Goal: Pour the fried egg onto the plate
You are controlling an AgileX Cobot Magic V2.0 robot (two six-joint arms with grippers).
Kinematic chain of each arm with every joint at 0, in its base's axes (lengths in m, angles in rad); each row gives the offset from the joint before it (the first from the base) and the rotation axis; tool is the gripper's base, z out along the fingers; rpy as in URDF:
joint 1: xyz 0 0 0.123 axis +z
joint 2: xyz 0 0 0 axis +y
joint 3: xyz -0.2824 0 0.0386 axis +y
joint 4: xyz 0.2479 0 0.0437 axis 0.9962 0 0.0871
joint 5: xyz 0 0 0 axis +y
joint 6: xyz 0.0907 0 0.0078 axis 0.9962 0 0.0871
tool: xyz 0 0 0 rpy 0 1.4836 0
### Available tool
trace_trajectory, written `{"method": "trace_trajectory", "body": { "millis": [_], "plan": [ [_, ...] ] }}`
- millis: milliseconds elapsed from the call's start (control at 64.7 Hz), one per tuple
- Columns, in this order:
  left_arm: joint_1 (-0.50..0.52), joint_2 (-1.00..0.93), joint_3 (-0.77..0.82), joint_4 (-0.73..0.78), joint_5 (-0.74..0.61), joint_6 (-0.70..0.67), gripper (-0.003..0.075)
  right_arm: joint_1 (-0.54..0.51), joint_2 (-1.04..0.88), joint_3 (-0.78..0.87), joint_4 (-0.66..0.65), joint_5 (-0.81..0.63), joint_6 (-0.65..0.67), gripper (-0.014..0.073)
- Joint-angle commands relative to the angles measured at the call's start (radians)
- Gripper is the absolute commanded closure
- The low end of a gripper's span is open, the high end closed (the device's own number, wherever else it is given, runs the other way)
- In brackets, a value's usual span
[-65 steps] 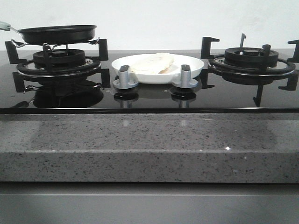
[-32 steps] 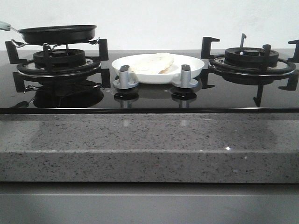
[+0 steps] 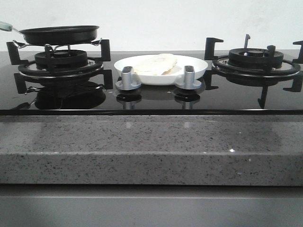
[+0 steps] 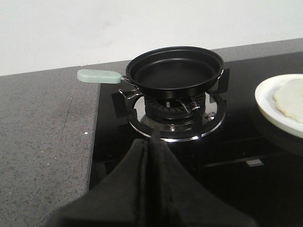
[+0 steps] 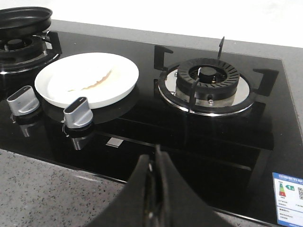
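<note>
The fried egg (image 3: 154,64) lies flat on the white plate (image 3: 196,70) in the middle of the hob, between the two burners. It also shows in the right wrist view (image 5: 85,78) on the plate (image 5: 120,87), and at the edge of the left wrist view (image 4: 289,99) on the plate (image 4: 266,101). The black frying pan (image 3: 59,34) sits empty on the left burner, its pale green handle (image 4: 98,76) pointing left. My left gripper (image 4: 152,142) is shut and empty, in front of the pan. My right gripper (image 5: 155,156) is shut and empty, near the hob's front edge. Neither gripper shows in the front view.
Two silver knobs (image 3: 128,78) (image 3: 188,77) stand in front of the plate. The right burner (image 3: 255,59) with black pan supports is bare. A grey speckled stone counter (image 3: 151,146) runs along the front and left of the glass hob.
</note>
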Motion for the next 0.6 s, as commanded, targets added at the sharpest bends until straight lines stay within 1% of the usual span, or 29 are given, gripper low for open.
{"method": "trace_trajectory", "body": {
  "millis": [0, 31, 62, 139, 325, 479, 588],
  "plan": [
    [-0.034, -0.027, -0.018, 0.267, -0.067, -0.245, 0.0739, -0.005, 0.001, -0.026, 0.003, -0.084, -0.009, 0.0652],
    [-0.044, -0.043, -0.006, 0.335, -0.070, -0.304, 0.0739, -0.005, 0.001, -0.026, 0.003, -0.084, -0.009, 0.0652],
    [-0.047, -0.062, 0.010, 0.352, -0.075, -0.322, 0.0739, -0.005, 0.001, -0.026, 0.003, -0.084, -0.009, 0.0652],
    [-0.043, -0.121, 0.064, 0.321, -0.081, -0.322, 0.0739, -0.005, 0.001, -0.026, 0.003, -0.084, -0.009, 0.0652],
    [0.000, -0.298, 0.232, 0.321, -0.081, -0.322, 0.0739, -0.005, 0.001, -0.026, 0.003, -0.084, -0.009, 0.0652],
    [0.067, -0.498, 0.381, 0.302, -0.081, -0.322, 0.0740, -0.005, 0.001, -0.026, 0.003, -0.084, -0.009, 0.0652],
    [0.116, -0.609, 0.444, 0.295, -0.081, -0.322, 0.0739, -0.005, 0.001, -0.026, 0.003, -0.084, -0.009, 0.0652]
  ]
}}
